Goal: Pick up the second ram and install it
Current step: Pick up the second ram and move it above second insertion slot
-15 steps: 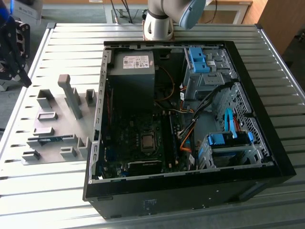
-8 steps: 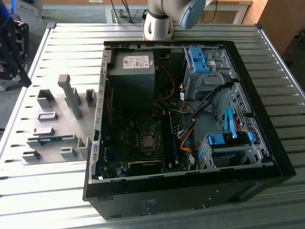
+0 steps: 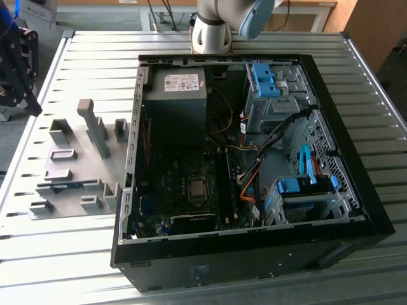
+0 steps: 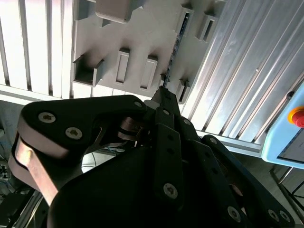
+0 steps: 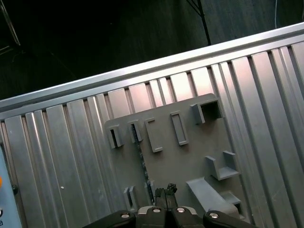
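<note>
The second ram (image 3: 63,185) is a thin blue stick standing on edge in a slot of the grey fixture plate (image 3: 82,152), on the exterior view's left beside the open computer case (image 3: 254,159). In both wrist views it shows edge-on as a dark thin line (image 5: 141,161) (image 4: 177,40) on the plate. My black gripper (image 3: 28,95) hangs high over the table's edge at the exterior view's left, apart from the ram. Its fingertips (image 5: 166,191) (image 4: 164,92) meet with nothing between them.
The case lies open with the motherboard (image 3: 191,190), a power supply (image 3: 175,95), blue drive cages (image 3: 305,190) and loose cables. The fixture plate has several upright grey holders (image 3: 95,124). The robot base (image 3: 213,28) stands behind the case. A red stop button (image 4: 297,116) is on the table.
</note>
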